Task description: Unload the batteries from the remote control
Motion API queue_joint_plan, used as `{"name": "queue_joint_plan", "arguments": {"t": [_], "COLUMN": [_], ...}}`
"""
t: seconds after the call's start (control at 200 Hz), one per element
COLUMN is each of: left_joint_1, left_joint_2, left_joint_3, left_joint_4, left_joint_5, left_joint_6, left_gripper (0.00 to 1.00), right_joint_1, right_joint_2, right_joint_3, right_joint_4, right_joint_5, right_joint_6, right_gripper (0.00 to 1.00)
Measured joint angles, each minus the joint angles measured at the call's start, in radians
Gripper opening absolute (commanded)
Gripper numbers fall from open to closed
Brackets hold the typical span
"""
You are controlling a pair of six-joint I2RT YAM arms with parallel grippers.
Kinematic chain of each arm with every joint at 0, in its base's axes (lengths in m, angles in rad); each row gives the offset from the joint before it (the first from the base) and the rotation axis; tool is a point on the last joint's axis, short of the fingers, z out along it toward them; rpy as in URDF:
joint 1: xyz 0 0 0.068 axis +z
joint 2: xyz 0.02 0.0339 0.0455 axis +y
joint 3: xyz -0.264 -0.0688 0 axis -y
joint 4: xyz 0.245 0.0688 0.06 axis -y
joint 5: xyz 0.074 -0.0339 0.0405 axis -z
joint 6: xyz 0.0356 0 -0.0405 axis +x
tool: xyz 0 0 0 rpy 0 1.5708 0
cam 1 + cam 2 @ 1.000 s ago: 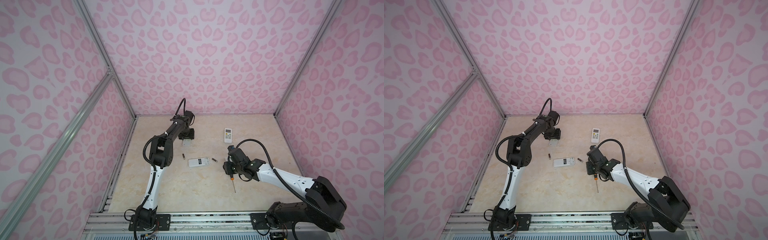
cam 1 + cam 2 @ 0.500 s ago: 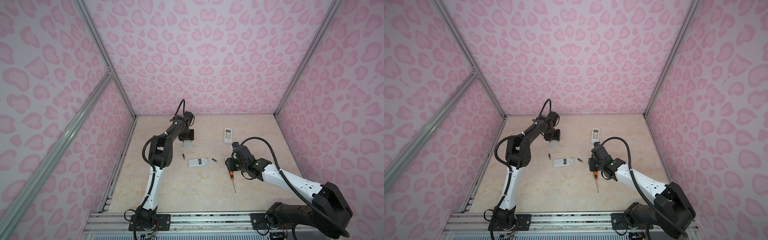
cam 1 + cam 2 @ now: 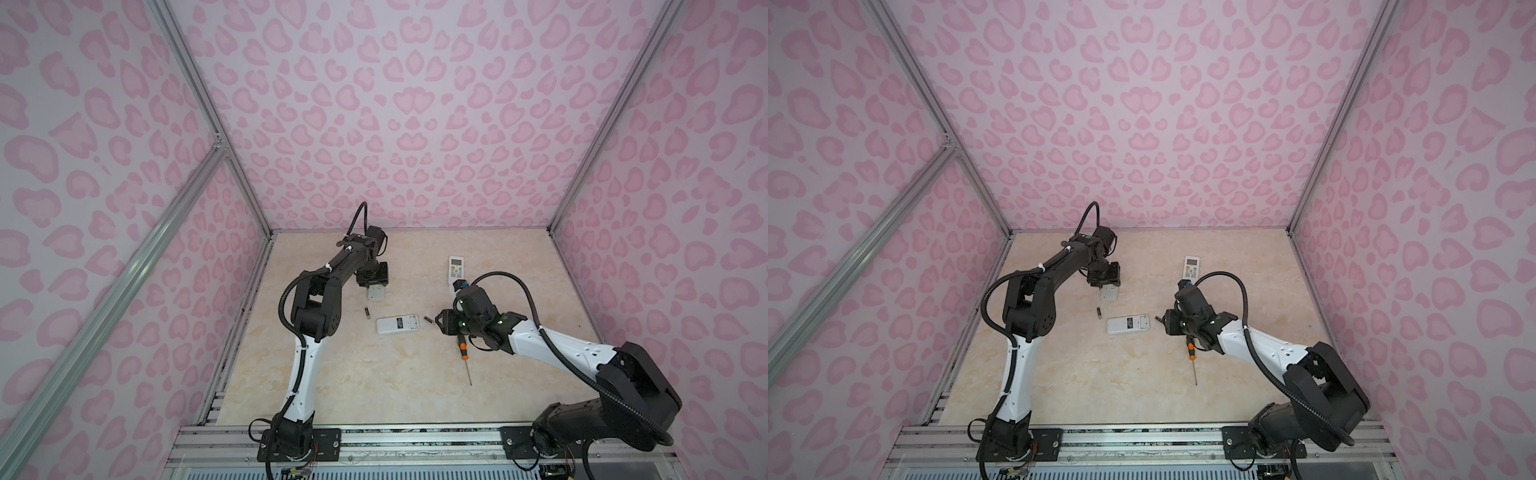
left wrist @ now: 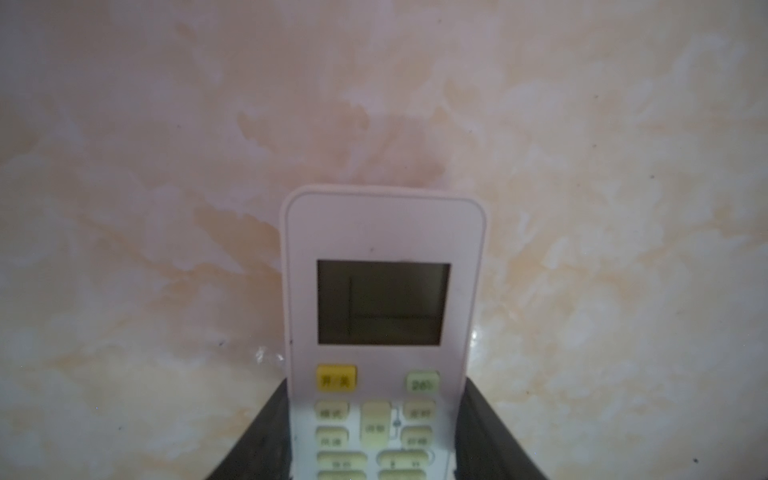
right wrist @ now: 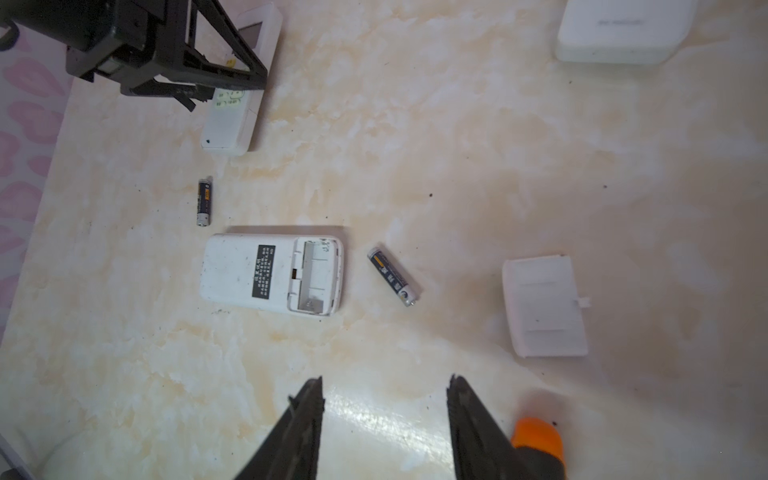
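Right gripper [image 5: 386, 380]: jaws apart, empty, hovering near the emptied remote [image 5: 270, 272]. That remote lies face down, compartment bare. Two batteries are out: one battery [image 5: 392, 276] just beside its open end, another battery [image 5: 203, 202] near its closed end. Left gripper [image 4: 376, 386] clamps a second remote [image 4: 382, 249] beyond it, face up; judged not yet unloaded.

In the left wrist view we find the white plastic remote with a grey screen [image 4: 382, 291] cut off by the frame edge (its button labels blurred); in the right wrist view the orange screwdriver handle [image 5: 538, 434] is blurred and cropped too.
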Motion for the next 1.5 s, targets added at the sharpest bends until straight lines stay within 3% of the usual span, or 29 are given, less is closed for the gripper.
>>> {"name": "queue_joint_plan", "arguments": {"t": [0.74,1.265,1.5], "left_joint_1": [0.003,0.011,0.003], "left_joint_2": [-0.263,-0.332,-0.366], "left_joint_3": [-0.269,-0.375,-0.427], "left_joint_4": [0.188,0.292,0.322], "left_joint_5": [0.137,0.261,0.291], "left_joint_6": [-0.071,-0.129,-0.148], "left_gripper": [0.39,0.37,0.37], "right_joint_1": [0.106,0.055,0.042], "right_joint_2": [0.348,0.488,0.505], "right_joint_3": [0.244,0.330,0.357], "right_joint_4": [0.277,0.424,0.451], "right_joint_5": [-0.090,-0.206,-0.228], "right_joint_6": [0.193,0.311,0.330], "right_gripper": [0.50,0.50,0.43]}}
